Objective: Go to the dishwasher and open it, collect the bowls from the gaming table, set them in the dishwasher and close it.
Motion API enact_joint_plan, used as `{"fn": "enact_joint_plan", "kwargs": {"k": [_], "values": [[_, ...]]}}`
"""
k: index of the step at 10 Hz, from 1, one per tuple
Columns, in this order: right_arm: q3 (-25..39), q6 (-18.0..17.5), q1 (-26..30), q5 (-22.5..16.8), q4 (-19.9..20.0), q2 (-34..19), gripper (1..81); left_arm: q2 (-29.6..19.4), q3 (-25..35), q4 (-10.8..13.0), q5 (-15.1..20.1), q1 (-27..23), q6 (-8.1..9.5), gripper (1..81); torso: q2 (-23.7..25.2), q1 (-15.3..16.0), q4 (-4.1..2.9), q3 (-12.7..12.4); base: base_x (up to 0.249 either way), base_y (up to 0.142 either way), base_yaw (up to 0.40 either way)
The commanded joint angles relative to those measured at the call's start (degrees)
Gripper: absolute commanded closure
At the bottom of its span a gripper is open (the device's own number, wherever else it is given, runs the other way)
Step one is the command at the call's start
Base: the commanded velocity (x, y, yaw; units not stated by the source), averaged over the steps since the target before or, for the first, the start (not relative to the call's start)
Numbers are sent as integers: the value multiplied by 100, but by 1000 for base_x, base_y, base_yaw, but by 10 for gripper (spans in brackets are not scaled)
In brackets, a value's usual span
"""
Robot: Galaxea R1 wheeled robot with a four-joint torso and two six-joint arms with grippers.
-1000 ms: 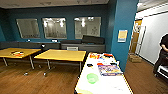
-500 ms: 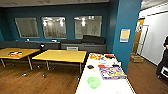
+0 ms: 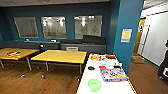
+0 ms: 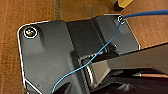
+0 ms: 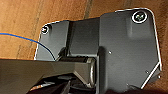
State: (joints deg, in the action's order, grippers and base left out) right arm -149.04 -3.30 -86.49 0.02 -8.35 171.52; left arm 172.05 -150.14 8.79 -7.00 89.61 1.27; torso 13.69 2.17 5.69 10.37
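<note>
A small translucent green bowl (image 3: pixel 94 84) stands near the close end of the gaming table (image 3: pixel 110 87), a long narrow table with a white top running away from me in the head view. Beyond the bowl, a colourful game box (image 3: pixel 113 74), a small dark object (image 3: pixel 91 67) and several bright boxes (image 3: pixel 102 58) lie on the same top. The dishwasher is out of view. Both wrist views look down past the arms' dark plates onto wooden floor (image 4: pixel 37 10) (image 5: pixel 25 17).
Two yellow wooden tables (image 3: pixel 61 56) (image 3: pixel 17 53) stand to the left on the wooden floor. A teal pillar (image 3: pixel 126 32) rises just right of the white table. A person (image 3: pixel 165 62) stands at the far right, and a cardboard box (image 3: pixel 137 59) sits by the doorway.
The whole head view has shifted slightly: the white table and the green bowl sit a little lower and nearer, so the camera has moved forward. Nothing on the table has moved.
</note>
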Motion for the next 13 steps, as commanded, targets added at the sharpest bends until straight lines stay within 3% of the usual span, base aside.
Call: {"fn": "enact_joint_plan", "kwargs": {"k": [1,3,5,9,13], "values": [[-54,-39,259,-319,70,-45,10,-29,37,0,269,-185,-21,10,0,0,0,0,0,0,0],[-27,-197,233,-310,343,-168,10,-109,46,-35,234,-194,58,10,2,-5,0,0,0,0,0],[374,-206,189,-293,632,-508,10,-370,211,-271,190,-193,163,10,2,-6,0,0,0,0,0],[2451,-206,110,-187,879,-1908,10,-1506,1821,-492,190,-203,234,10,2,-6,0,0,0,0,0],[3805,-241,338,165,1072,-3192,10,-1576,1997,-633,225,-361,234,10,2,-6,0,0,0,0,0]]}}
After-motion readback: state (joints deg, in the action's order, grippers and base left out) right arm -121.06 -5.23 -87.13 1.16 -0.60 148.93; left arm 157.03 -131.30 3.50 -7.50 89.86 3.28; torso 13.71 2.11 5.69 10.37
